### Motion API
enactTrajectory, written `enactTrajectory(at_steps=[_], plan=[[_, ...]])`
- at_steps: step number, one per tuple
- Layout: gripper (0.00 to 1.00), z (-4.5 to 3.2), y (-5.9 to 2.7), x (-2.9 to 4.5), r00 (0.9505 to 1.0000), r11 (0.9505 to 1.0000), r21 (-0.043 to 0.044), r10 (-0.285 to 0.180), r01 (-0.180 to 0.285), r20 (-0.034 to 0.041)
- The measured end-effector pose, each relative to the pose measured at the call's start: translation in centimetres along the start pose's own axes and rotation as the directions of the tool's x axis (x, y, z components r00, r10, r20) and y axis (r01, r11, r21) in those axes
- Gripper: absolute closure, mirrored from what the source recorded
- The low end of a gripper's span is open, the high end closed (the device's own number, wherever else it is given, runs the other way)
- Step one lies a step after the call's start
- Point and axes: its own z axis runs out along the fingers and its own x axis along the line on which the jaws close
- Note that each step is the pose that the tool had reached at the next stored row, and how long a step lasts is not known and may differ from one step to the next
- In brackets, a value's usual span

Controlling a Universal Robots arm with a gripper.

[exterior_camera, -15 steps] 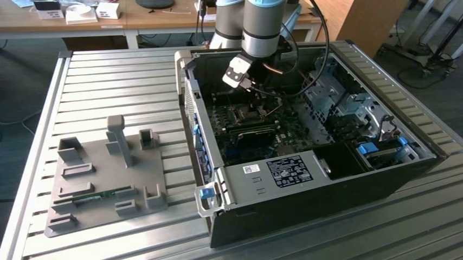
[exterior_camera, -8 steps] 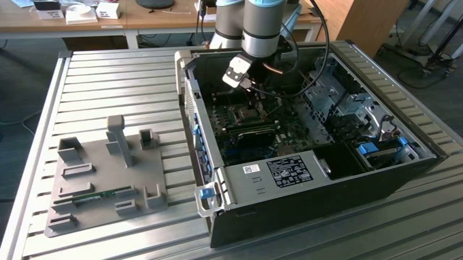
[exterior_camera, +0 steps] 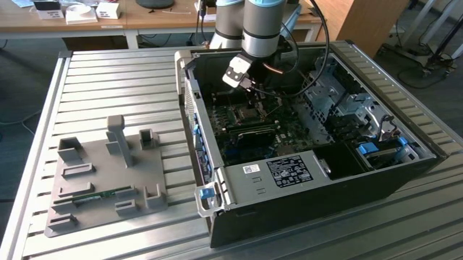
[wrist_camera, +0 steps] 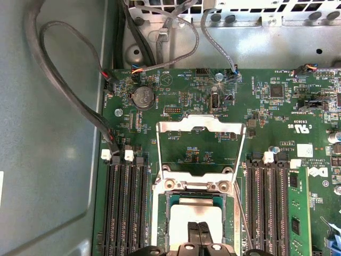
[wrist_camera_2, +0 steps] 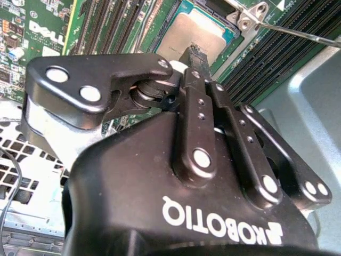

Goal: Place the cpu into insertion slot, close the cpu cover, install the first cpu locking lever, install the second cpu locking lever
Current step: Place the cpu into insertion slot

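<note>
Black two-finger gripper [wrist_camera: 199, 230] hangs low over the green motherboard [wrist_camera: 181, 90], its fingers [wrist_camera_2: 196, 64] pressed together at the tips with nothing pinched between them. The tips stand directly over the cpu [wrist_camera: 184, 218], a small flat square chip with a silver-grey metal top; whether they touch it I cannot tell. The chip lies flat inside the insertion slot [wrist_camera: 160, 213], the square socket recess edged in silver metal. The cpu cover [wrist_camera: 201, 121], a thin silver metal frame with a square window, stands open on its hinge, off the chip. A thin silver wire lever [wrist_camera_2: 298, 33] runs out past the hinge corner. Long black memory slots [wrist_camera: 125, 208] flank the socket on both sides, and thick black cables [wrist_camera: 58, 69] loop over the grey case floor.

In the exterior view the arm reaches down into the open black computer case [exterior_camera: 304, 211]. A grey metal box [exterior_camera: 289, 168] with a label sits at about five o'clock from the gripper. A grey moulded fixture plate [exterior_camera: 108, 179] lies on the ribbed metal table [exterior_camera: 108, 81] at about eight o'clock from the case, well apart from it.
</note>
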Motion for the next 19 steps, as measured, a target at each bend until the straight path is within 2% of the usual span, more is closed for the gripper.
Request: enactTrajectory(at_steps=[2,3,6,11,19], plan=[[0.89,-0.01,0.00,0.00,1.0000,1.0000,0.0003,0.000,0.000,0.0000],[0.89,-0.01,0.00,0.00,1.0000,1.0000,0.0040,0.000,0.000,0.0000],[0.89,0.00,0.01,0.00,1.0000,0.9996,0.0290,0.001,-0.001,-0.0003],[0.89,0.00,0.01,0.00,1.0000,0.9995,0.0320,0.001,-0.001,-0.0003],[0.89,0.40,0.01,0.01,1.0000,0.9995,0.0320,0.000,0.000,-0.0005]])
